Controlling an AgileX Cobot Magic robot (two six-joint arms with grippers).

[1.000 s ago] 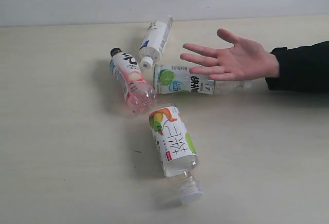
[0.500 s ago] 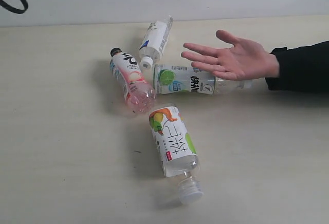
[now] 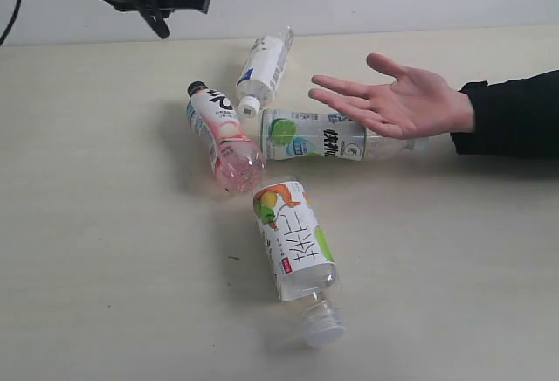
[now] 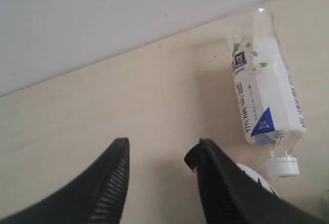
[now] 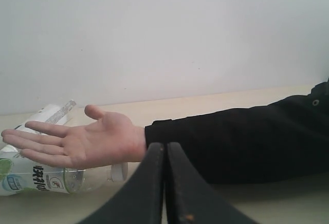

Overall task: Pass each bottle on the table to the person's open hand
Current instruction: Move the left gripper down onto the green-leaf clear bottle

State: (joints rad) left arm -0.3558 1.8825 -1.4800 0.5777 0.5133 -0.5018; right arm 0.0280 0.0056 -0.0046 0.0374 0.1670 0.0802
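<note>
**Left jaws apart, right pressed together, both empty**

Left jaws hang above the bench (image 3: 105,224) near the blue-triangle bottle (image 4: 267,95). All four lie flat, and the lime bottle (image 3: 314,135) sits partly under the open hand (image 3: 397,101). I can't read the label print.

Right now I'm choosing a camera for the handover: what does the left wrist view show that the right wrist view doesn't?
Only left wrist: the open left gripper and the white cap of the blue-marked bottle. Only right wrist: the person's open hand, the lime bottle under it, the shut right gripper. Both: that bottle's body, the table.
</note>
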